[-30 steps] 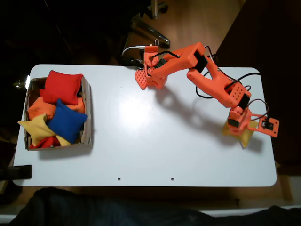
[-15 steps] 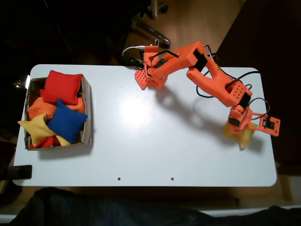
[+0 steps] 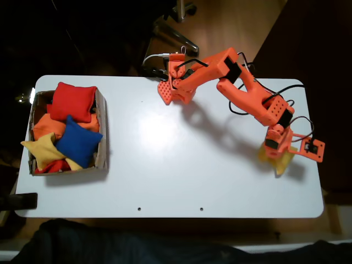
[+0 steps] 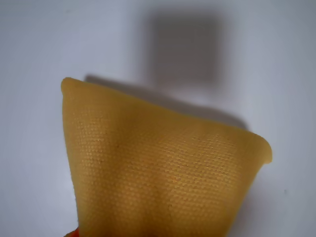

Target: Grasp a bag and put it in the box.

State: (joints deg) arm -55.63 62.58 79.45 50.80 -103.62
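In the fixed view the golden-yellow bag point(image 3: 281, 162) is at the right end of the white table, partly hidden under my orange gripper point(image 3: 276, 153). The gripper is shut on the bag. In the wrist view the bag point(image 4: 163, 177) narrows toward the bottom edge as if pinched, an orange fingertip point(image 4: 73, 233) peeks out beside it, and the bag's shadow falls on the table behind it. The brown cardboard box point(image 3: 102, 129) stands at the far left of the table, a long way from the gripper.
The box holds a red beanbag point(image 3: 73, 100), an orange one point(image 3: 47, 126), a blue one point(image 3: 77, 142) and a pale yellow one point(image 3: 41, 149). The arm's base point(image 3: 175, 82) sits at the table's back edge. The table's right edge lies close to the gripper.
The gripper and the bag have shifted slightly leftward and toward the table's front edge. The box and its beanbags have not moved.
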